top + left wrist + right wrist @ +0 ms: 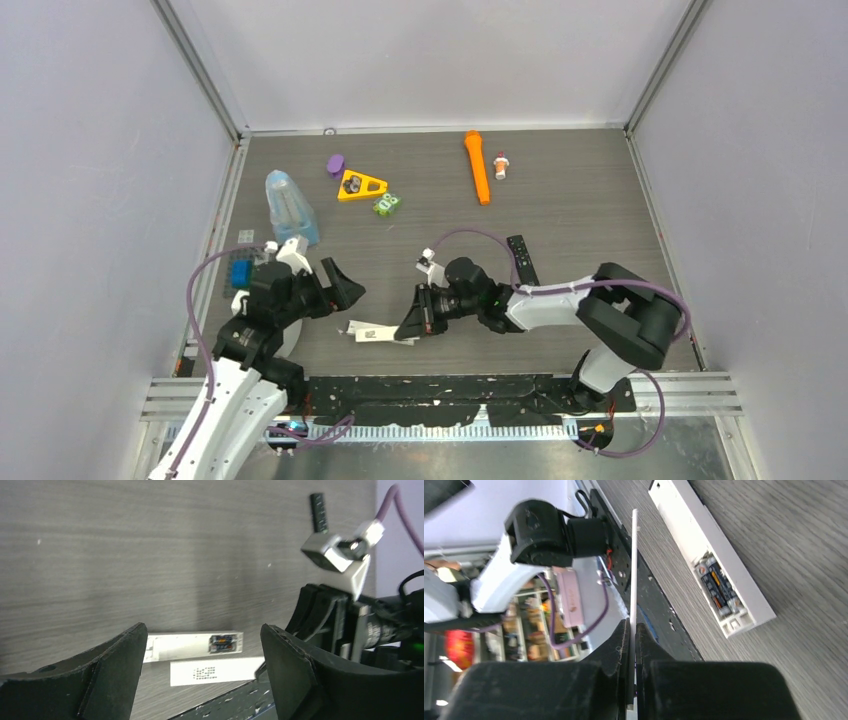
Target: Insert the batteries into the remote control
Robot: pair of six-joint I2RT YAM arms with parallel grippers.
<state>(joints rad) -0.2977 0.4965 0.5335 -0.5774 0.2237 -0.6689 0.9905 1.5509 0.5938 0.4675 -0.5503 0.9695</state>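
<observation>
We see the remote control point(689, 525) lying flat on the table point(600, 200), close to the near edge. Its back is open, and the batteries point(716, 587) sit inside it. So we think the loading part is done, though we cannot tell if each one is pushed all the way in. The right gripper point(631, 627) pinches the thin white cover point(634, 570) and holds it just beside the remote control. The left gripper point(338, 288) is spread wide and holds nothing. What is left, we think, is to snap the cover on.
</observation>
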